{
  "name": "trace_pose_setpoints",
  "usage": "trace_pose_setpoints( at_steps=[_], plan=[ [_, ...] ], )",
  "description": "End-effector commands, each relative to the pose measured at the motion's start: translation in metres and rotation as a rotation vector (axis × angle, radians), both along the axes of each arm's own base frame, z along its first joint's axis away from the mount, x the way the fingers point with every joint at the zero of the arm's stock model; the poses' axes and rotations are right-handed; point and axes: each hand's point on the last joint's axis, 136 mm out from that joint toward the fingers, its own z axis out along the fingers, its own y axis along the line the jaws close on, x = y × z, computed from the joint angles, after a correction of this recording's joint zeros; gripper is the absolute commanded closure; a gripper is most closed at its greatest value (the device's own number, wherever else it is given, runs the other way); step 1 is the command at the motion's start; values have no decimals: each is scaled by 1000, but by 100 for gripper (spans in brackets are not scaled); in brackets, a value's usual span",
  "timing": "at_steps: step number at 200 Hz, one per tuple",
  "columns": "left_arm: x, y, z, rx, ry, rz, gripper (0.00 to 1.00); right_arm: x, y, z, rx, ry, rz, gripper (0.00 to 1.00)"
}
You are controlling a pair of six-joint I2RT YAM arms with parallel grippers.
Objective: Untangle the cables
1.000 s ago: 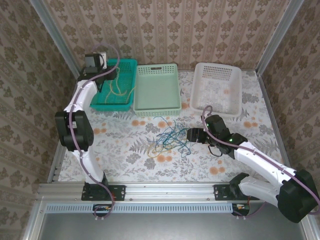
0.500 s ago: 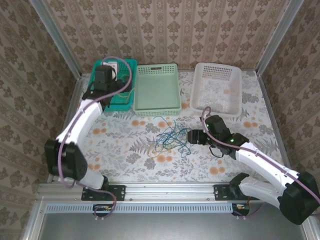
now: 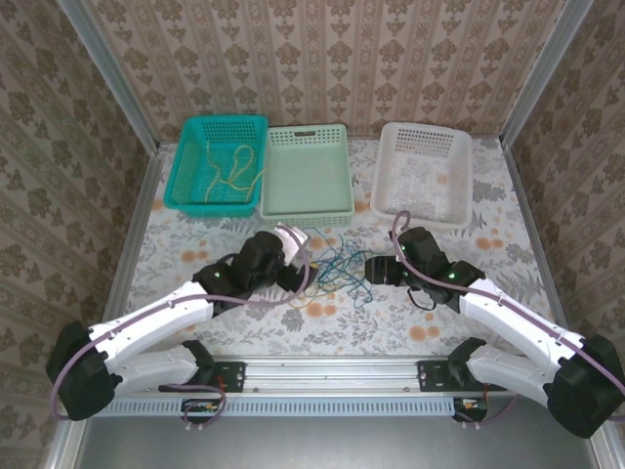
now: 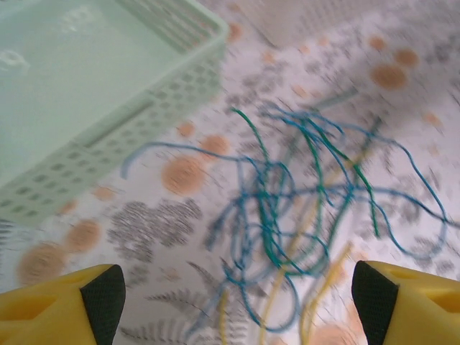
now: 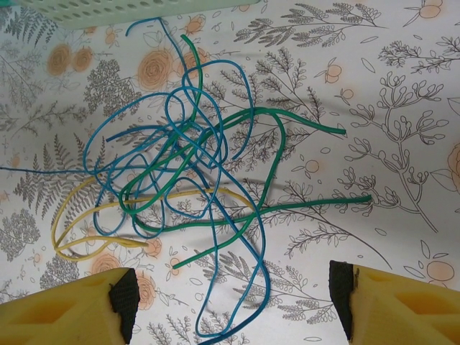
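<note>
1. Top external view.
   - The tangle of cables (image 3: 332, 269) lies on the floral worktop (image 3: 186, 239) at frame centre, just below the mint basket (image 3: 309, 217).
   - The left claw (image 3: 298, 256) is at the tangle's left edge and the right claw (image 3: 371, 266) at its right edge. I cannot tell the opening of either from here.
   - The teal basket (image 3: 182, 166), upper left, holds loose yellow strands (image 3: 232, 168).
   - The white basket (image 3: 420, 213) sits upper right.

2. Left wrist view (blurred).
   - The left claw (image 4: 237, 305) is spread wide. Its yellow fingers (image 4: 100, 295) with black pads sit at the lower left and lower right corners of the frame.
   - The cables (image 4: 302, 201) lie right of centre on the worktop (image 4: 144, 230), above the claw in the frame. They are mostly blue with some green, and yellow shows towards the bottom.
   - One blue end trails left towards the mint basket (image 4: 108, 154), which takes the upper left.

3. Right wrist view (sharp).
   - The right claw (image 5: 231, 302) is spread wide, with its fingers (image 5: 122, 295) at the two lower corners.
   - The cables (image 5: 194, 172) lie left of centre on the worktop (image 5: 402, 144). Several blue loops interlace with green strands.
   - One yellow cable (image 5: 108, 223) curls at the lower left of the knot.
   - Two green ends point right.
   - A blue loop hangs down between the fingers in the frame. I cannot tell whether it touches them.
   - The mint basket (image 5: 108, 11) edge shows at the top left.
</note>
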Motion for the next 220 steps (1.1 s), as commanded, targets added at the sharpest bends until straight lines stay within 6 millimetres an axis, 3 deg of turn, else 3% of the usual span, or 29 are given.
trace_pose_setpoints(
  at_steps=[1,31,77,104,133,220],
  plan=[
    [-17,7,-20,38,52,2,15,1,-2,-1,13,-9,-35,26],
    [-33,9,-26,48,64,-41,14,1,-2,0,0,-13,-24,25],
    [-43,-4,-69,175,199,-111,18,2,-2,-1,-15,-12,-15,24],
    [-33,-7,-83,222,225,-95,20,2,-5,-1,-24,-16,-24,23],
    [-19,-12,-85,170,258,-83,23,1,-6,-1,-24,-19,-25,23],
    [-21,-5,-104,284,274,-83,26,4,-6,0,-26,-27,-31,22]
  ],
)
